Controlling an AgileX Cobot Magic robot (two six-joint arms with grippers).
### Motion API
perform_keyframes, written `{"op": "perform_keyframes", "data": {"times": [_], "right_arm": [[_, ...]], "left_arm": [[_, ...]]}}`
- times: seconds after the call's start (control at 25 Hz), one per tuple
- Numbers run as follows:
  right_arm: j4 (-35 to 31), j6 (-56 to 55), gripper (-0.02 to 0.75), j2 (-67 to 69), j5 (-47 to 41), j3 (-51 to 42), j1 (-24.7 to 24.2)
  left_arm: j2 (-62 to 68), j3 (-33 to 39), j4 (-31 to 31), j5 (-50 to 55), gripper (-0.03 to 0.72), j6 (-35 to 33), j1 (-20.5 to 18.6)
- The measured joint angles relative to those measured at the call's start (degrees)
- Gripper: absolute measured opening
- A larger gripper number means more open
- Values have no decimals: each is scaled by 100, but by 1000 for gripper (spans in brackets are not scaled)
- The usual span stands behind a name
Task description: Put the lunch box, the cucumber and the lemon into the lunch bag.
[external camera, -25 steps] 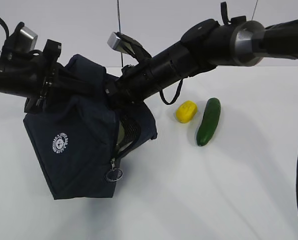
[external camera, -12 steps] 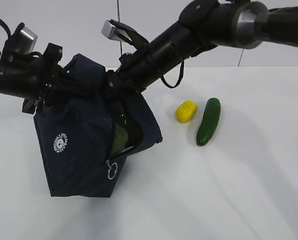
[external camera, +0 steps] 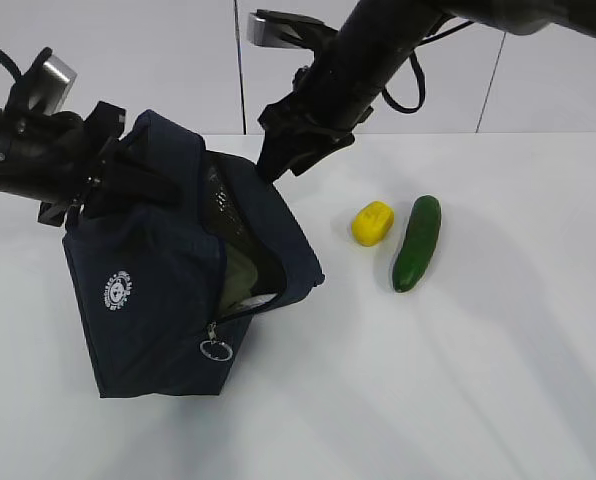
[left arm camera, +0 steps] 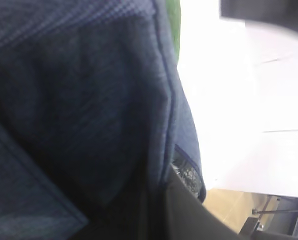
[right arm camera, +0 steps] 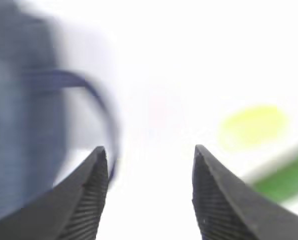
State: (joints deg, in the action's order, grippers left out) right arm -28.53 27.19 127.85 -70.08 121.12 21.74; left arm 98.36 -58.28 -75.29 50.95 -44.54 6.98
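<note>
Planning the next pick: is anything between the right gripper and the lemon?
Nothing visible. The open right gripper hangs empty above bare table; the lemon lies in the open, the cucumber beyond it.

Lab/test bench: bare white table (external camera: 478,380), plain white wall panels (external camera: 178,60).

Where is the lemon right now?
In the exterior view the lemon lies on the white table, right of centre, between the bag and the cucumber, close beside the cucumber without touching it.

Matt navy cloth lunch bag (external camera: 158,300); glossy smooth cucumber (external camera: 418,243).
</note>
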Motion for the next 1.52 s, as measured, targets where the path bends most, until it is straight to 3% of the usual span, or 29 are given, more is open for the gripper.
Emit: {"op": "perform_keyframes", "data": {"times": [0.16, 0.32, 0.6, 0.76, 0.96, 1.52], "right_arm": [[144, -336, 405, 0, -10, 0, -247], [696, -911, 405, -148, -14, 0, -552], [2522, -3203, 405, -246, -48, 14, -798], [3132, -3878, 405, -191, -58, 14, -798], [3239, -4726, 405, 136, -58, 14, -798], [3590, -5821, 405, 700, -46, 14, -798]], "left_arm": [[0, 0, 170, 28, -9, -22, 0], [0, 0, 348, 62, -9, -25, 0], [0, 0, 399, 141, -9, -25, 0], [0, 0, 399, 184, -9, -34, 0], [0, 0, 308, 218, -9, -34, 0], [0, 0, 217, 240, -9, -34, 0]]}}
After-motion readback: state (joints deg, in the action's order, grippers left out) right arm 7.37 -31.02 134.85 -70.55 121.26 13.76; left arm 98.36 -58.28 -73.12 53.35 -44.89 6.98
